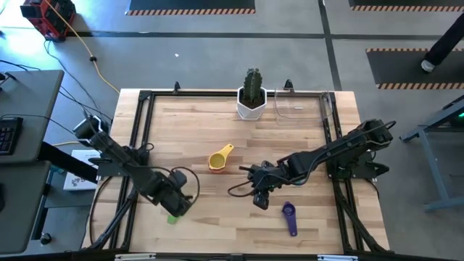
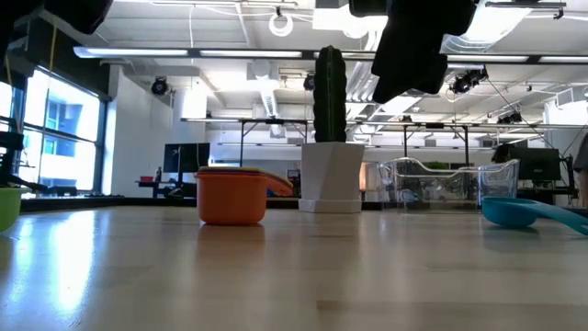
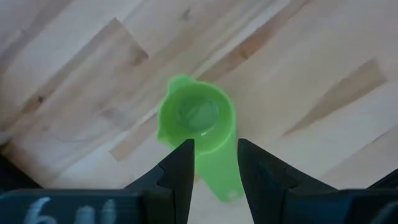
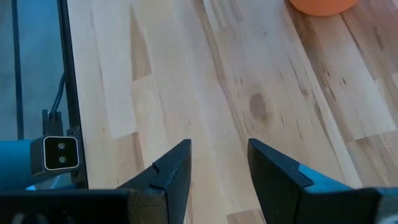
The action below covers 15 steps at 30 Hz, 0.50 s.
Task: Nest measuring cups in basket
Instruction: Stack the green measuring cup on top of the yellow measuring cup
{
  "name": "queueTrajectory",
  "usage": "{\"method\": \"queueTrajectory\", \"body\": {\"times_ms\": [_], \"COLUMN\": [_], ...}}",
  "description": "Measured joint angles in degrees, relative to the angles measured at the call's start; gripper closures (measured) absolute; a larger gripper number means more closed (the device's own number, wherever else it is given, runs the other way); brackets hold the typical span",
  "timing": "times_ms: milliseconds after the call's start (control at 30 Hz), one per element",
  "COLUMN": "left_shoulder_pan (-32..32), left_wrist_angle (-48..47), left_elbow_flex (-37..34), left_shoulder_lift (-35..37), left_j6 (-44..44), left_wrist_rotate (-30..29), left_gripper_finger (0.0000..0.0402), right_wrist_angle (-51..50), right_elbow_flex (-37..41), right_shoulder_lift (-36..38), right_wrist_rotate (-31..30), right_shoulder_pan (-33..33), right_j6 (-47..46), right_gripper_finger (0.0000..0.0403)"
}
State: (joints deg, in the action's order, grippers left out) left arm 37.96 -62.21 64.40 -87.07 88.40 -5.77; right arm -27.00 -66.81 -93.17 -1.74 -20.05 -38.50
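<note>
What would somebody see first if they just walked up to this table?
Probably the tall green cactus in its white pot at the far edge of the wooden table, with the clear see-through basket right beside it. Next, the bright yellow-and-orange measuring cups stacked near the middle. Then the left gripper, open above the handle of a green plastic measuring cup near the front left.
</note>
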Motion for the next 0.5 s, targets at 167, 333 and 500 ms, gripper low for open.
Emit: {"method": "queueTrajectory", "body": {"times_ms": [167,333,500], "left_shoulder_pan": [0.3,0.3,-1.4], "left_wrist_angle": [0.4,-2.3,-6.3], "left_elbow_flex": [0.0,0.0,0.0], "left_shoulder_lift": [-3.3,-5.6,-7.0], "left_j6": [-1.3,-4.6,-9.4], "left_wrist_rotate": [1.9,0.5,0.1], "left_gripper_finger": [0.0289,0.0289,0.0289], "right_wrist_angle": [0.0,0.3,0.5], "right_elbow_flex": [0.0,0.0,0.0], "right_shoulder_lift": [0.0,0.0,0.0], "right_wrist_rotate": [0.0,0.0,0.0], "right_shoulder_pan": [0.0,0.0,0.0], "right_j6": [0.0,0.0,-0.2], "right_gripper_finger": [0.0253,0.0253,0.0253]}}
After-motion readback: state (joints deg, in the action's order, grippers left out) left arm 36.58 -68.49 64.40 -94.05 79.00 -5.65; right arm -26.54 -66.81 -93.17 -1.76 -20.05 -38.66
